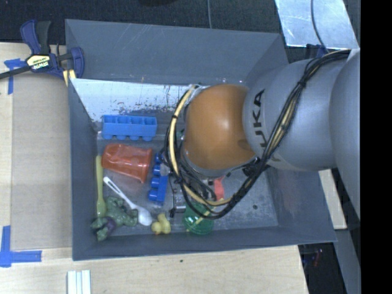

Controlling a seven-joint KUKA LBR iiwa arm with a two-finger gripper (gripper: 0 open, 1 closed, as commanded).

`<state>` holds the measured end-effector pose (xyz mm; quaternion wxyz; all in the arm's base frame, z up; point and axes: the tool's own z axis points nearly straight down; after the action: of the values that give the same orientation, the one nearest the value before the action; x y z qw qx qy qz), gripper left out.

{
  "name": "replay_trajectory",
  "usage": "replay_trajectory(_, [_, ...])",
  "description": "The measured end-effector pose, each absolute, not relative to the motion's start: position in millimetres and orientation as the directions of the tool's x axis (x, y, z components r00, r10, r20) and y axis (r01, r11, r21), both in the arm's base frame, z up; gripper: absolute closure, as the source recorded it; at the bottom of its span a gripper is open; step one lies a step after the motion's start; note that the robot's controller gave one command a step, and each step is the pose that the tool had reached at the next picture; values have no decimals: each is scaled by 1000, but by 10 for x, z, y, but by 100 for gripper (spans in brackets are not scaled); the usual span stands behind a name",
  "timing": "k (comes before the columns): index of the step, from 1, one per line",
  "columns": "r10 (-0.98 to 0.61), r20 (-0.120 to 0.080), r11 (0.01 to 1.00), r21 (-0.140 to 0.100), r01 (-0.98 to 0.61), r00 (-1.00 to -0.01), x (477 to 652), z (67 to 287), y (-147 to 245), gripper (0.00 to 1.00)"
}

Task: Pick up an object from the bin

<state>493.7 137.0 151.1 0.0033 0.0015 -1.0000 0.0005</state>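
My gripper (pixel 179 201) reaches down near the front middle of the bin, mostly hidden under the arm's wrist. Just left of it lies a small blue plastic piece (pixel 157 182). A green round thing (pixel 199 225) sits just right of it at the front wall, and a small yellow thing (pixel 161 226) lies just in front of it. A small orange-red piece (pixel 218 190) shows under the wrist to the right. I see nothing held.
Further left lie an orange-red cup on its side (pixel 127 162), a blue moulded tray (pixel 129 128), a white spoon (pixel 124 199), a yellow-green stick (pixel 98 184) and a green figure (pixel 113 217). The arm and its cables cover the bin's middle and right.
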Motion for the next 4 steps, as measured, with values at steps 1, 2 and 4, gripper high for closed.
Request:
replay_trajectory(1, [0, -2, 1000, 1, 0, -1000, 4957, 1556, 1363, 0])
replay_trajectory(2, [-221, -12, 975, 1, -221, -975, 5550, 1041, 1202, 0])
replay_trajectory(4, [-385, -9, 923, -2, -385, -923, 5749, 1277, 1117, 0])
